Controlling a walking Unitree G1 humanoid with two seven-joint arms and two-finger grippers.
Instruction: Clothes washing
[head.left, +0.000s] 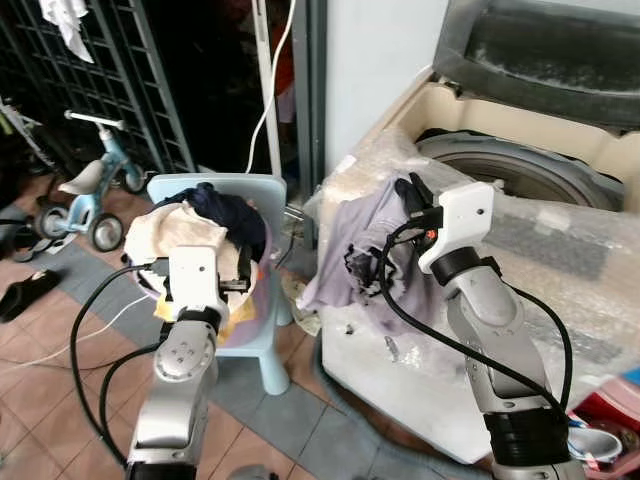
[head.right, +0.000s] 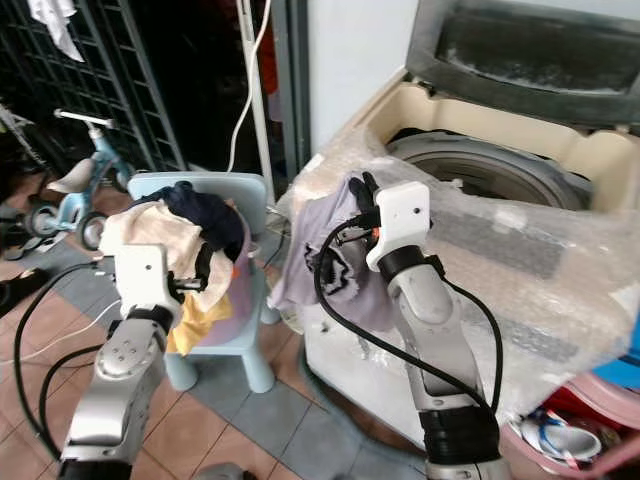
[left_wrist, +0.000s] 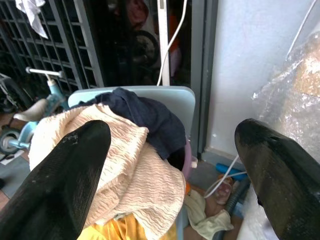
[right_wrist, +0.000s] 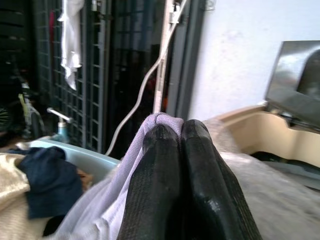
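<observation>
My right gripper (head.left: 413, 192) is shut on a lilac garment (head.left: 362, 250) that hangs over the front left corner of the top-loading washing machine (head.left: 560, 250). The wrist view shows the pinched lilac cloth (right_wrist: 159, 120) bunched over the closed fingertips (right_wrist: 170, 145). The machine's lid (head.left: 540, 50) stands up and its drum (head.left: 520, 165) is exposed. My left gripper (head.left: 205, 285) is open, held just in front of a laundry pile on a light blue chair (head.left: 255, 195). The pile has a cream cloth (left_wrist: 130, 165), a navy garment (left_wrist: 150, 115) and some yellow fabric (left_wrist: 117, 230).
Bubble wrap (head.left: 600, 270) covers the machine's top. A child's tricycle (head.left: 95, 190) and a black metal grille (head.left: 100, 70) stand at the left. A white hose (head.left: 272, 90) runs down beside the door frame. A black sandal (head.left: 25, 292) lies on the tiled floor.
</observation>
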